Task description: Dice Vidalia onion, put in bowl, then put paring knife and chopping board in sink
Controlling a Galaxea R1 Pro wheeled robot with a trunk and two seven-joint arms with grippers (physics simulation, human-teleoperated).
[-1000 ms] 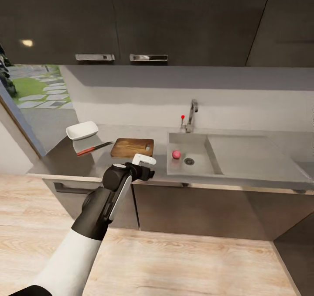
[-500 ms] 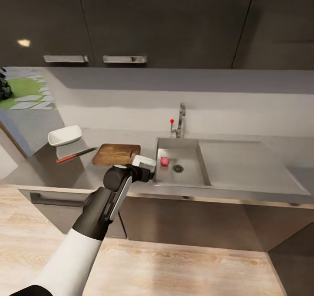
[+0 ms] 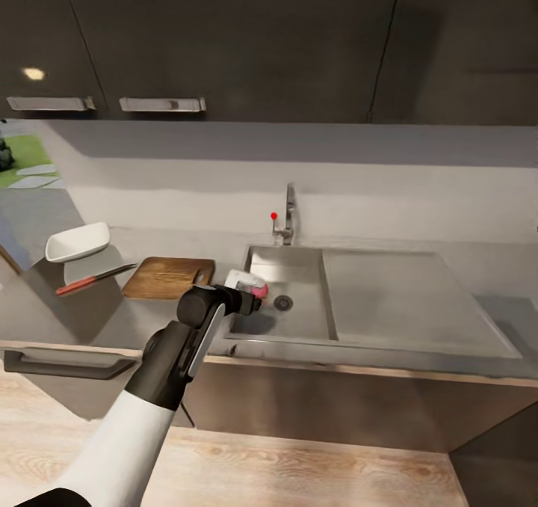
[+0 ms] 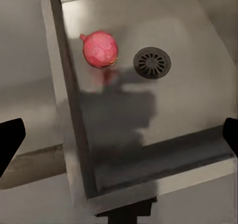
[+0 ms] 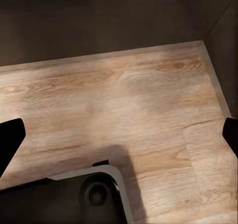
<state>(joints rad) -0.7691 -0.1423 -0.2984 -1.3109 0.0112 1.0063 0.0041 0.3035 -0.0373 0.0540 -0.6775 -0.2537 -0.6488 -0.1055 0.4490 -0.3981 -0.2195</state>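
Now, left arm: the black-and-white left arm reaches forward over the front edge of the long light-grey matte countertop (image 3: 142, 316), ending above the near left corner of the basin
Left gripper: the left gripper (image 3: 248, 289) hangs over the grey rectangular recessed sink (image 3: 299, 320); its two dark fingertips (image 4: 10, 142) sit at opposite edges of the left wrist view, so the jaws stand wide apart with nothing between them
Onion: the round pinkish-red Vidalia onion (image 4: 100, 49) lies on the sink floor, close to the basin's left wall and just beside the round dark drain (image 4: 152, 62), apart from it; in the head view it is partly hidden behind the gripper
Faucet: a curved chrome faucet with a small red knob (image 3: 284, 219) rises from the back rim of the sink, with the flat drainboard (image 3: 403, 297) stretching off to the right
Board: the rectangular dark-brown wooden chopping board (image 3: 164, 277) lies flat on the countertop just left of the sink
Knife: the slim paring knife with a red handle and dark blade (image 3: 93, 279) lies on the countertop left of the board, apart from it
Bowl: the white shallow squarish bowl (image 3: 77, 241) sits behind the knife, near the far left end of the countertop
Right gripper: the right gripper (image 5: 119, 135) points down at a pale wooden floor (image 5: 114, 100), its dark fingertips well apart and holding nothing
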